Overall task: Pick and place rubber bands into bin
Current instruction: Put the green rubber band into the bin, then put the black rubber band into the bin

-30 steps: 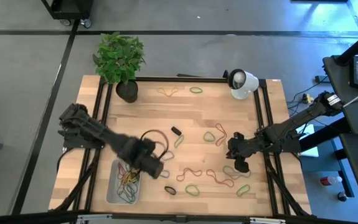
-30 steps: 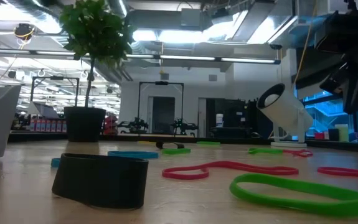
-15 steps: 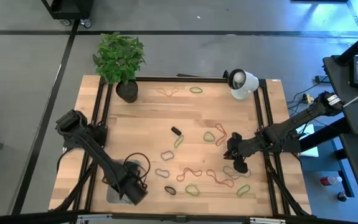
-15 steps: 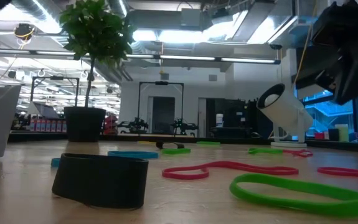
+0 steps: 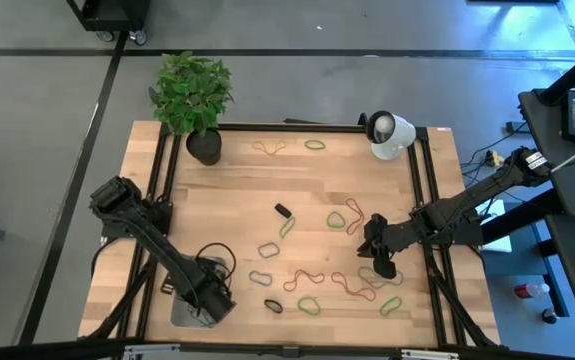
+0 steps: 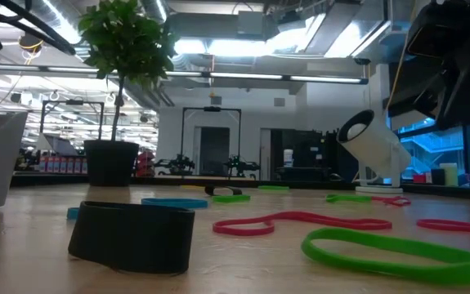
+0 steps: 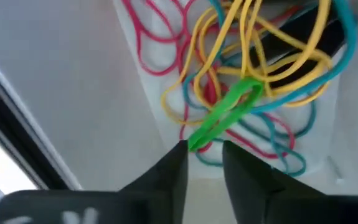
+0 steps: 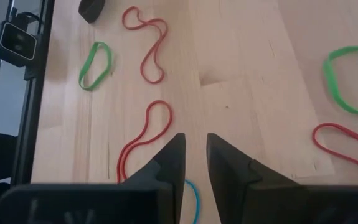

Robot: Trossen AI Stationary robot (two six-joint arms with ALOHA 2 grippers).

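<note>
Rubber bands (image 7: pixel 253 68) in yellow, red, teal and green lie tangled in the pale bin (image 5: pixel 182 308), right below the left gripper (image 7: pixel 203 155), whose fingers stand slightly apart just beside a green band (image 7: pixel 225 112) without clamping it. That bin sits at the near left corner of the wooden surface (image 5: pixel 297 190). Over the right side, the right gripper (image 8: pixel 194 155) hovers with a narrow gap, holding nothing, above loose red (image 8: pixel 144 134) and green (image 8: pixel 96 64) bands spread across the wood.
</note>
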